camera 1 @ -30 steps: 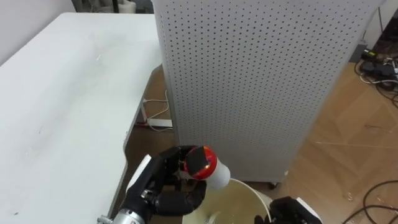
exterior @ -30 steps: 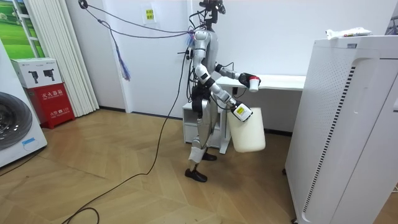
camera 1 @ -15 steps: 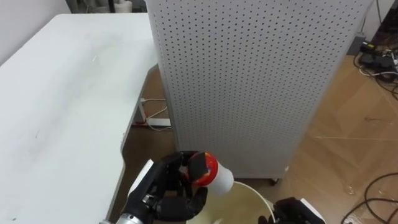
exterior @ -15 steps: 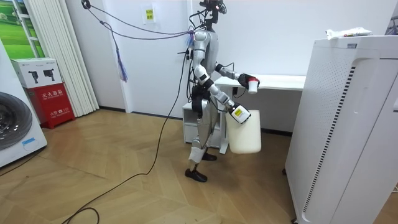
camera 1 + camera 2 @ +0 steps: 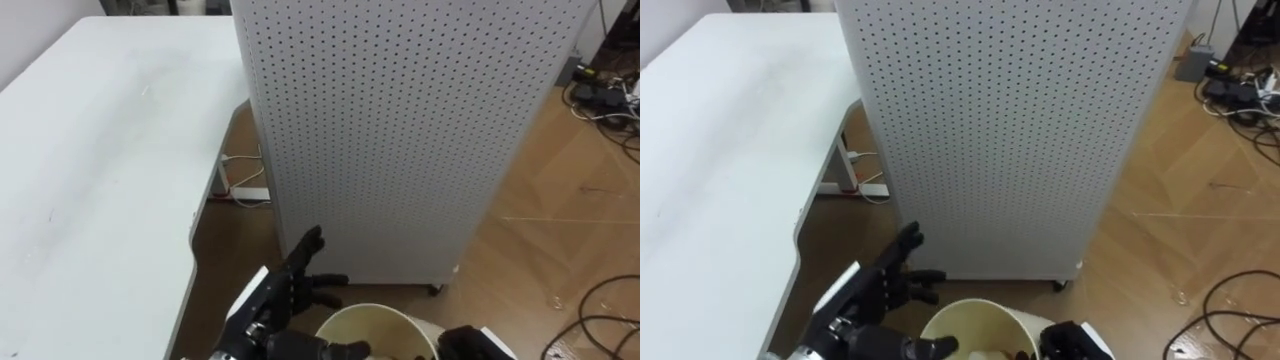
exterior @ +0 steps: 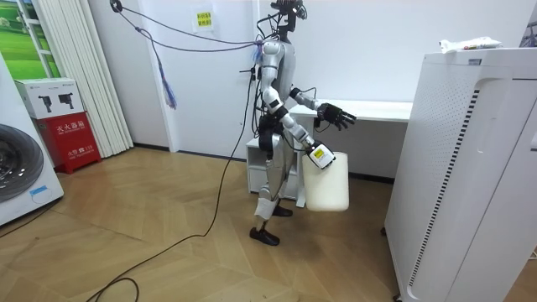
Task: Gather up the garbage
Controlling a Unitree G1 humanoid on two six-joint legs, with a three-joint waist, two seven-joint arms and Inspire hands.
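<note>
the left hand (image 5: 278, 303) hangs empty, its fingers (image 5: 310, 243) spread wide and straight, holding nothing. just below and beyond the fingertips sits the round rim of a cream bin (image 5: 375, 307). the right hand (image 5: 476, 342) is at the bin's far rim; how it holds there i cannot tell. in the room view the bin hangs at the robot's side beneath that hand.

the garbage (image 5: 990, 354) seems to lie down inside the bin, under the fingers: a pale lump with a dark red bit beside it, too cut off to name.

it looks light and thin-walled, likely easy to crush and a little slick, so a soft wrap round its middle would suit better than a hard pinch at an edge.

a white table (image 5: 90, 150) lies to the hand's left, and a perforated white cabinet (image 5: 400, 130) stands ahead of the fingertips.
</note>
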